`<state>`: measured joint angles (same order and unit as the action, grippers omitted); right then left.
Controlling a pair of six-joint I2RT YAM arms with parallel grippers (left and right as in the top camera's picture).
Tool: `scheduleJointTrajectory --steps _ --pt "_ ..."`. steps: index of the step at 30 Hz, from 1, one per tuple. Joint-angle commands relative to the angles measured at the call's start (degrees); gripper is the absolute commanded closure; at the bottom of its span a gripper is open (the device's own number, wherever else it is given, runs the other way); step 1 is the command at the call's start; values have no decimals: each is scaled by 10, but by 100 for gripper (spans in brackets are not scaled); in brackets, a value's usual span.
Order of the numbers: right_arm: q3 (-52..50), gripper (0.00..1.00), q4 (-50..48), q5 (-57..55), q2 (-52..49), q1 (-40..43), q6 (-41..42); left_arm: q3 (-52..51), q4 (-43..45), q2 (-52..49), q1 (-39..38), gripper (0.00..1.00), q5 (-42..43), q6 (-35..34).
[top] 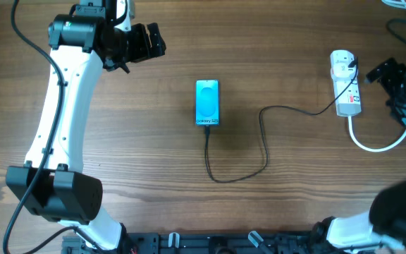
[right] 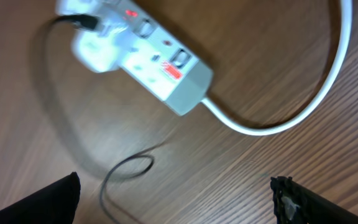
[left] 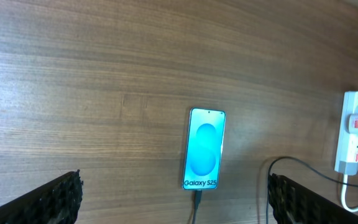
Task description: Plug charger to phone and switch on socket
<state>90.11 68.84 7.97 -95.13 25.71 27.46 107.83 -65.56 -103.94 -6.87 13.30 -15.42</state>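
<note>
Cyan phone point(top: 207, 103), charger point(top: 208, 152) at its end; white socket point(top: 346, 85) apart.

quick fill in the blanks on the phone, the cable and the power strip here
1. The lettering on the phone reads Galaxy ____.
2. The charger runs from the phone to a white plug in the ____.
3. The left hand and the right hand are both ____, holding nothing.
Missing words: S25; socket; open.
</note>
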Motion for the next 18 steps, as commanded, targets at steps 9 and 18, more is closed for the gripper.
scheduleJointTrajectory --steps 9,18 --pt "-208 0 -9 21 379 -184 29 -1 2 -4 3 0 -3 -5" --pt "-209 0 -8 19 327 -185 241 -1 2 -4 3 0 -3 -5"
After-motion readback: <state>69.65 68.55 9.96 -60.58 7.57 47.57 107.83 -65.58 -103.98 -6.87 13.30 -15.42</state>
